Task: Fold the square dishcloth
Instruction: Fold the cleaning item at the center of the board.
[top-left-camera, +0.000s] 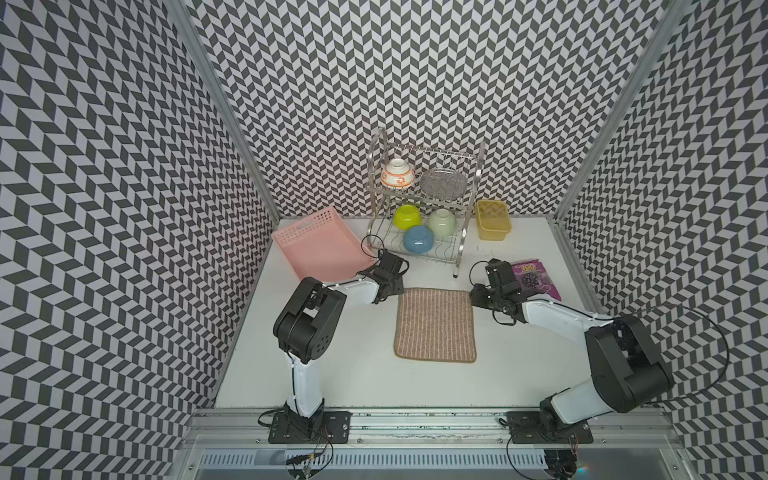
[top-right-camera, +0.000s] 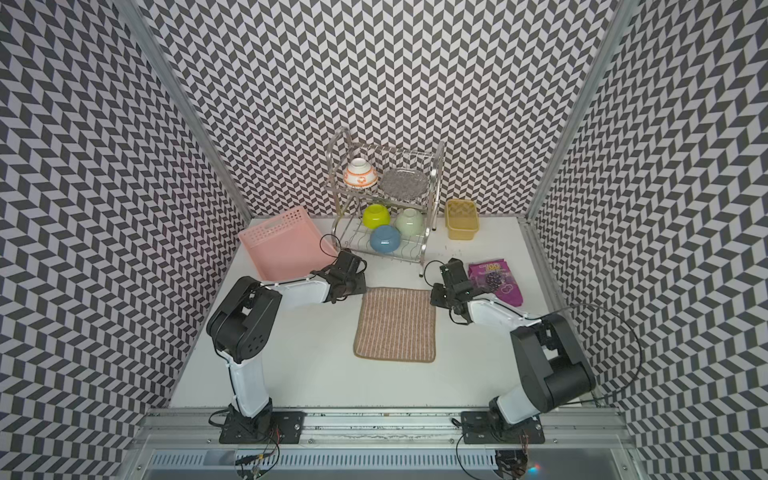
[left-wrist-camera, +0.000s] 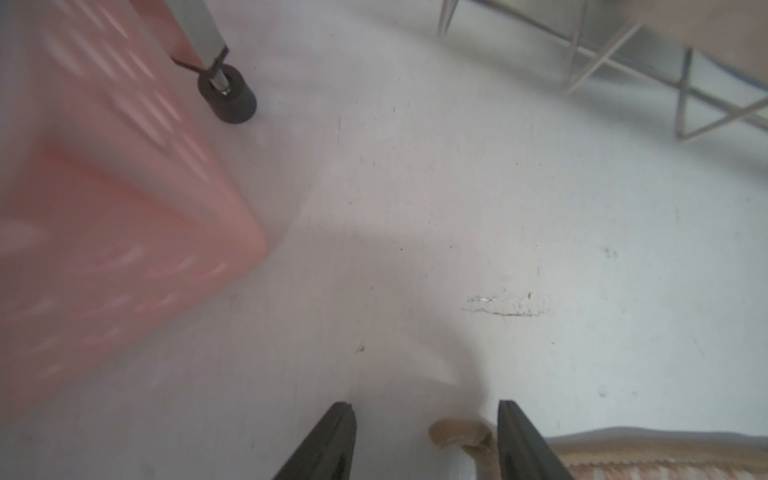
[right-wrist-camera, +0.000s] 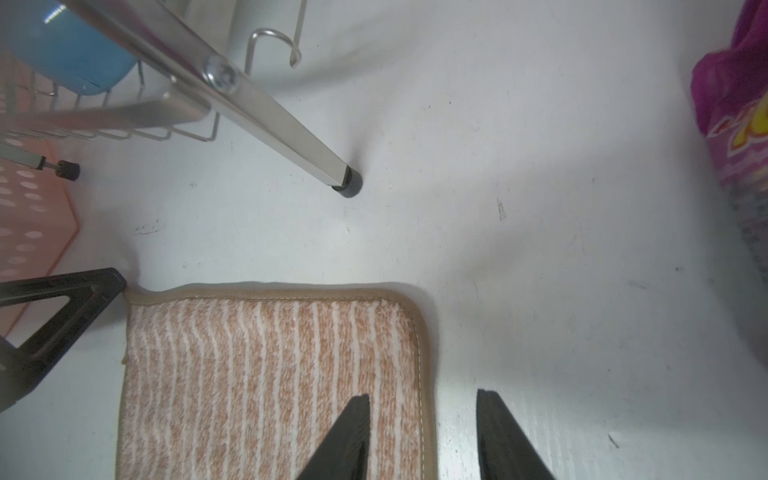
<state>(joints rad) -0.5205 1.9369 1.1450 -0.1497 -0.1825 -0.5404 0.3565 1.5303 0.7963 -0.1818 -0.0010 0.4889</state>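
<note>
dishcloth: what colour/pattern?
The dishcloth is orange-brown with thin white stripes and a tan stitched border. It shows best in the right wrist view.

Left arm (top-left-camera: 307, 386): glossy white tubular links between bulky matte-black joint housings; small round holes dot the face of the elbow housing.
Right arm (top-left-camera: 557, 316): the same white shells and black joints.
Base plates (top-left-camera: 334, 432): flat black rectangles with silver screws.
Cables (top-left-camera: 727, 353): thin black loops at each wrist, one long black arc off the right arm's elbow, red and yellow leads below the left base.
Left gripper (left-wrist-camera: 424, 404): two black fingers tapering to blunt tips.
Right gripper (right-wrist-camera: 422, 395): matching black wedge fingers.
</note>
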